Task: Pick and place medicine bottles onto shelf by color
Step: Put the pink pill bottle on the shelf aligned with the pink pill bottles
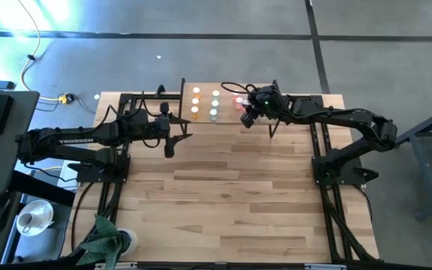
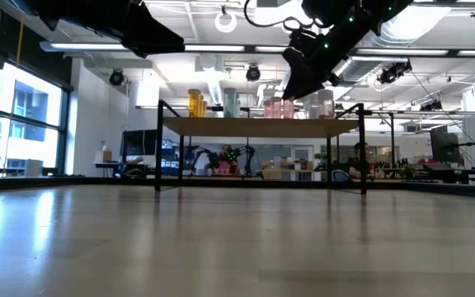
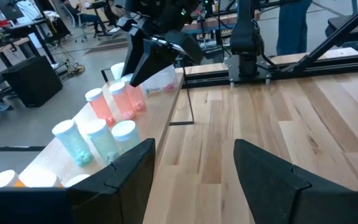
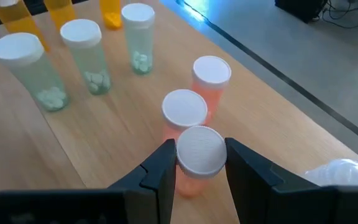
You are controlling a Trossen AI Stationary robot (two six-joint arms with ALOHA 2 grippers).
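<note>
Left gripper (image 1: 169, 142) waits with jaws apart, empty, beside the shelf's (image 1: 228, 116) left edge. On the shelf, orange and green bottles line up by color. Right gripper (image 4: 199, 163) clasps a pink bottle (image 4: 197, 155) beside two matching pink ones (image 4: 194, 93), extending that row.

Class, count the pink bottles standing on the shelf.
3, in a row on the shelf: the far pink bottle, the middle pink bottle, and the near pink bottle between the right gripper fingers. None seems hidden.
</note>
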